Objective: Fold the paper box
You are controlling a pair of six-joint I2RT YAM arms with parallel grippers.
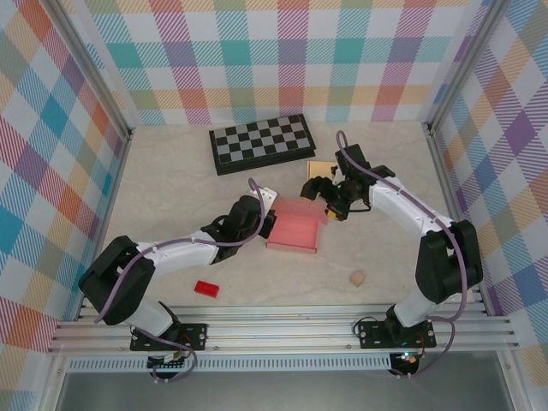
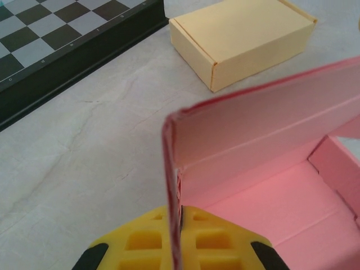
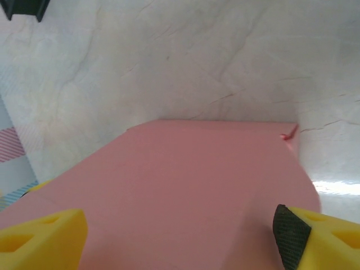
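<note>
Folding looks roughly half done: the pink box [image 1: 295,229] sits mid-frame on the bench [image 1: 171,171], walls up but lid unclosed, left end effector [image 2: 181,225] pinching a side wall, right end effector [image 1: 330,201] spread wide over the lid.

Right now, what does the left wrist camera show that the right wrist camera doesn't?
Left wrist view adds: the chessboard, a pale yellow box, the open inside of the pink paper box, and the left pincer shut on its raised side wall. Right wrist view adds: the right pincer, open, its yellow fingers wide apart over a flat pink panel, plus a strip of plaid wall. Shared: the pink paper box and the marbled tabletop.
</note>
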